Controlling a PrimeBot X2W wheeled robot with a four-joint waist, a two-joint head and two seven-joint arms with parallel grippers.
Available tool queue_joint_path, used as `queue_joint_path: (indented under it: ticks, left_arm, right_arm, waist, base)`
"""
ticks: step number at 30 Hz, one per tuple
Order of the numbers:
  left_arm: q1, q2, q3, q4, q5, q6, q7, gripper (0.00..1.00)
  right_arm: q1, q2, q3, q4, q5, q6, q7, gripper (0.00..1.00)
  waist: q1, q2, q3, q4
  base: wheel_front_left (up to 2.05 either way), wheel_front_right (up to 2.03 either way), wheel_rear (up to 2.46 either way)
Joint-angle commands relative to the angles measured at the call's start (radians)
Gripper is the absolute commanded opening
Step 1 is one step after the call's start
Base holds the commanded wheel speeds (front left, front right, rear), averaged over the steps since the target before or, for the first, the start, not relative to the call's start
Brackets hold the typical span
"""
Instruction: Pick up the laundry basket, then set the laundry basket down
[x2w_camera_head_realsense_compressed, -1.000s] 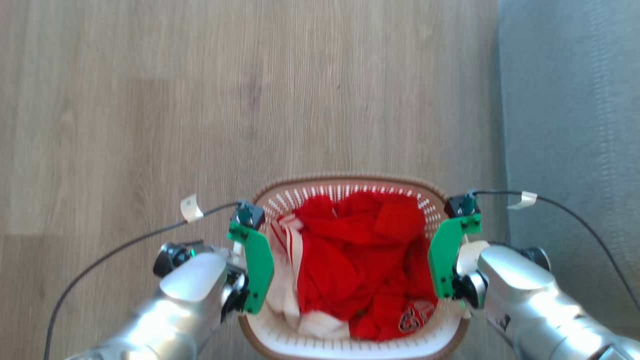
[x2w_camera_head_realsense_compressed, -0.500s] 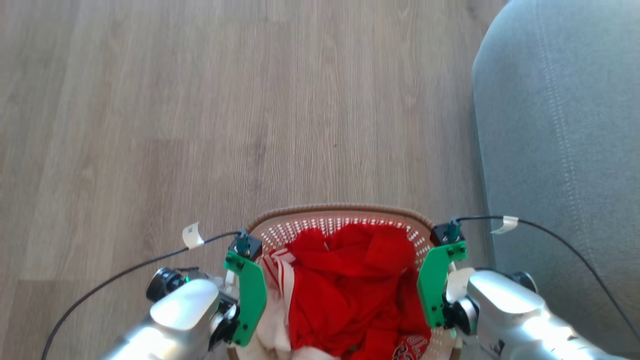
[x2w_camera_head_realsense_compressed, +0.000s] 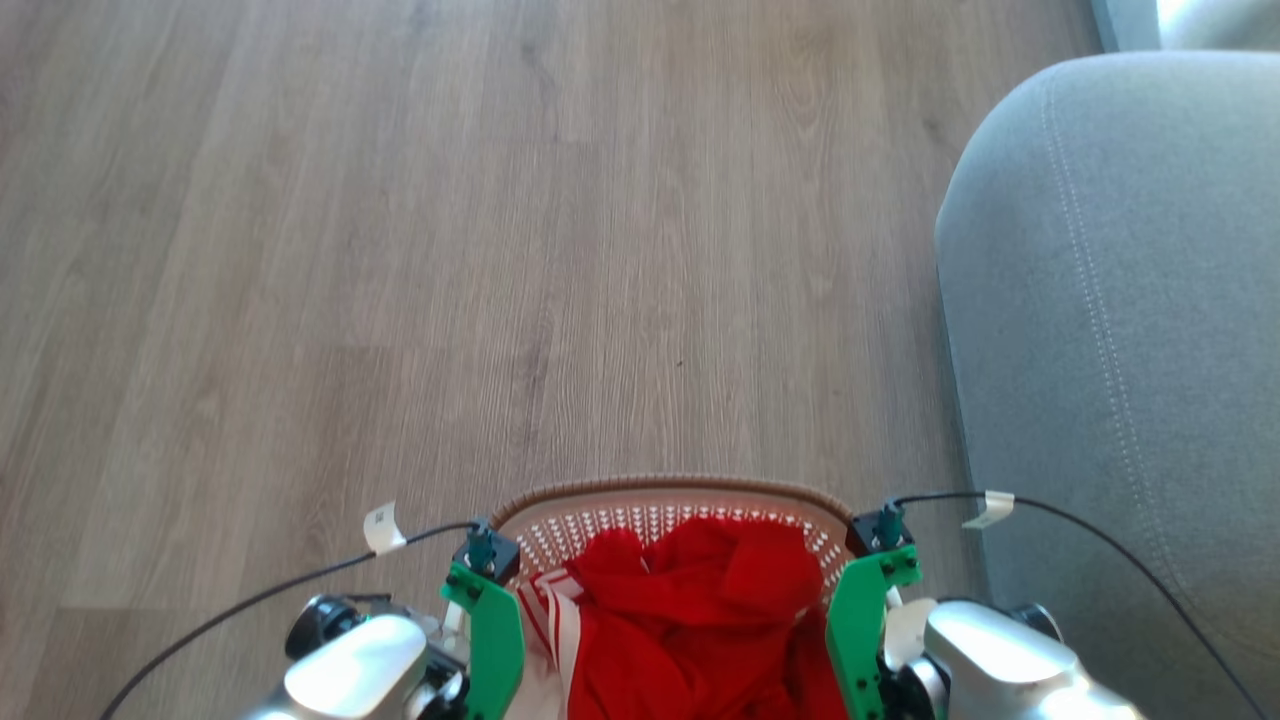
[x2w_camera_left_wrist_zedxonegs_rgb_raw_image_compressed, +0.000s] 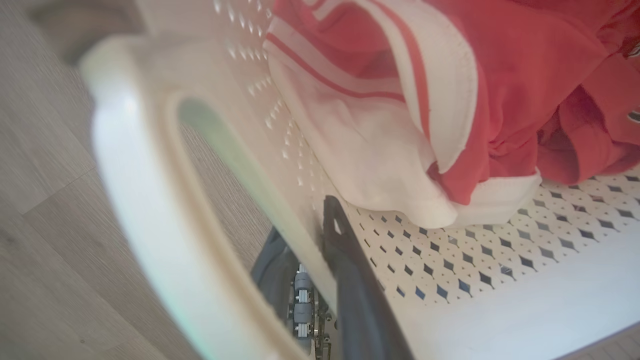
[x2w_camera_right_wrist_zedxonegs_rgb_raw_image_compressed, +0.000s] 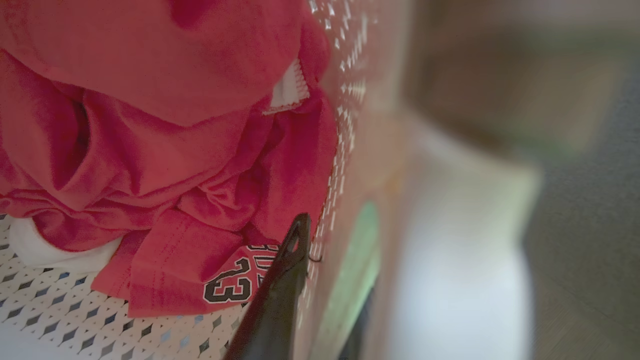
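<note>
The laundry basket (x2w_camera_head_realsense_compressed: 660, 488), cream-white with a brown woven rim, lies at the bottom middle of the head view, holding red and white clothes (x2w_camera_head_realsense_compressed: 700, 610). My left gripper (x2w_camera_left_wrist_zedxonegs_rgb_raw_image_compressed: 307, 240) is shut on the basket's left wall, one dark finger inside and one outside, just beside the white handle (x2w_camera_left_wrist_zedxonegs_rgb_raw_image_compressed: 150, 200). On the opposite wall my right gripper (x2w_camera_right_wrist_zedxonegs_rgb_raw_image_compressed: 330, 270) is shut the same way, next to the other handle (x2w_camera_right_wrist_zedxonegs_rgb_raw_image_compressed: 465, 240) and a red shirt (x2w_camera_right_wrist_zedxonegs_rgb_raw_image_compressed: 150, 125) with a number print. Whether the basket's base touches the floor is hidden.
Wood plank floor (x2w_camera_head_realsense_compressed: 400, 250) stretches ahead and to the left. A grey sofa arm (x2w_camera_head_realsense_compressed: 1120, 300) stands close on the right, almost beside the basket's right side. Black cables (x2w_camera_head_realsense_compressed: 250, 600) trail from both wrists.
The head camera has swung, so the basket and both arms sit lower in the picture and more of the sofa arm shows. Both grippers keep their hold on the basket walls.
</note>
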Motion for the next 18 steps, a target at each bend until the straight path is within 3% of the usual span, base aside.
queue_joint_path:
  ticks: [1, 18]
  left_arm:
    - [-0.021, -0.003, -0.002, -0.049, 0.033, -0.017, 0.002, 0.00]
    - [0.006, 0.042, -0.001, -0.127, 0.027, -0.014, 0.026, 0.00]
  right_arm:
    - [0.007, 0.039, 0.035, -0.047, -0.013, 0.008, -0.006, 0.00]
    - [0.023, 0.041, 0.050, -0.043, 0.007, 0.008, -0.018, 0.00]
  waist:
    - [0.0001, -0.0001, -0.013, 0.004]
    - [0.0001, -0.0001, -0.042, 0.004]
  base:
    - [0.00, 0.00, 0.00]
    - [0.00, 0.00, 0.00]
